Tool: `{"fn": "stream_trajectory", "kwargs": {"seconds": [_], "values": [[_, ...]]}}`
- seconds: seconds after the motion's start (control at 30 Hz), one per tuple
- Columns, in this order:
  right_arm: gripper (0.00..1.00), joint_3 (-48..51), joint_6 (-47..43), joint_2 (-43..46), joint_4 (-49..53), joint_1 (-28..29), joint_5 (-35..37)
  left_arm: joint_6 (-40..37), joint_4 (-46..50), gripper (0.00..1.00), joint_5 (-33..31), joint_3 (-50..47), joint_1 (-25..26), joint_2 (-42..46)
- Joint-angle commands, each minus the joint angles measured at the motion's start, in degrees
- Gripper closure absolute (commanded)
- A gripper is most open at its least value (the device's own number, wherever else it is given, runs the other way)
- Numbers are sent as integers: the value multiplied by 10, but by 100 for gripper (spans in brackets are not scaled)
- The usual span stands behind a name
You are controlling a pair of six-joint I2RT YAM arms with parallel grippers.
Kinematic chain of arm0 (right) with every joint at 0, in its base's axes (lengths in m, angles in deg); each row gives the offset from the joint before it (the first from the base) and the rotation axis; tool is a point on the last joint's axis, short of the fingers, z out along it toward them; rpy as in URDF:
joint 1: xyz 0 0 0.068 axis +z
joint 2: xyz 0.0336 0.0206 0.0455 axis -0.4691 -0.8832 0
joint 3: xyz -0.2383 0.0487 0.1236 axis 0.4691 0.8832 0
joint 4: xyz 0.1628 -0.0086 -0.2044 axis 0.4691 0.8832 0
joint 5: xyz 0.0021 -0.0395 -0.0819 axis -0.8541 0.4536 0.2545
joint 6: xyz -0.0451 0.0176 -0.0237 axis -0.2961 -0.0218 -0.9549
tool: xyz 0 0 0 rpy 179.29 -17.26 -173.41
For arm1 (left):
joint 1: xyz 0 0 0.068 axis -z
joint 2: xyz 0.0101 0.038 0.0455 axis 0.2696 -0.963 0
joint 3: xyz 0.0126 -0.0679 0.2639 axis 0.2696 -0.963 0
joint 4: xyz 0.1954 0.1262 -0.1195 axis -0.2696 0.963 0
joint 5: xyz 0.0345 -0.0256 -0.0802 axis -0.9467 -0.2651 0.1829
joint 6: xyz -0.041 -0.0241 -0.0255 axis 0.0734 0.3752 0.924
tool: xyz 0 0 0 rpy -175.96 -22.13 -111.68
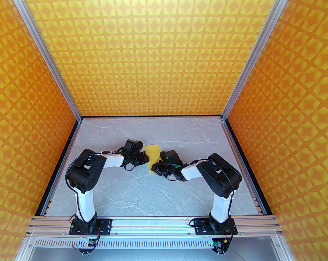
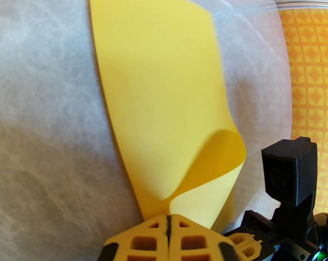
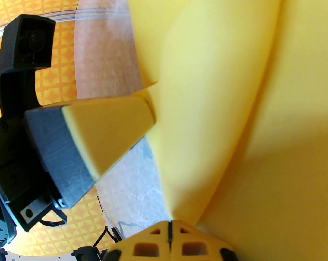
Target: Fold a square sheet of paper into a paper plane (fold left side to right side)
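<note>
Over the table (image 1: pixel 126 189), one curled square sheet of paper (image 1: pixel 153 151), two pairs of jaws tight on its edges.

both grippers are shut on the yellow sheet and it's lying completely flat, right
Not flat. The left gripper and the right gripper are both shut on the square sheet of paper, but it is curled, with one side bent over in a loop near the left gripper. The left wrist view shows it.
</note>
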Motion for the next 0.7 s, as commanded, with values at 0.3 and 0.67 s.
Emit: {"fn": "stream_trajectory", "kwargs": {"seconds": [0.3, 0.67], "values": [[100, 0, 3, -13, -13, 4, -4, -11, 6, 99, 8, 14, -11, -8], [100, -2, 1, -12, -6, 5, -4, -16, 9, 99, 11, 22, -12, -19]]}}
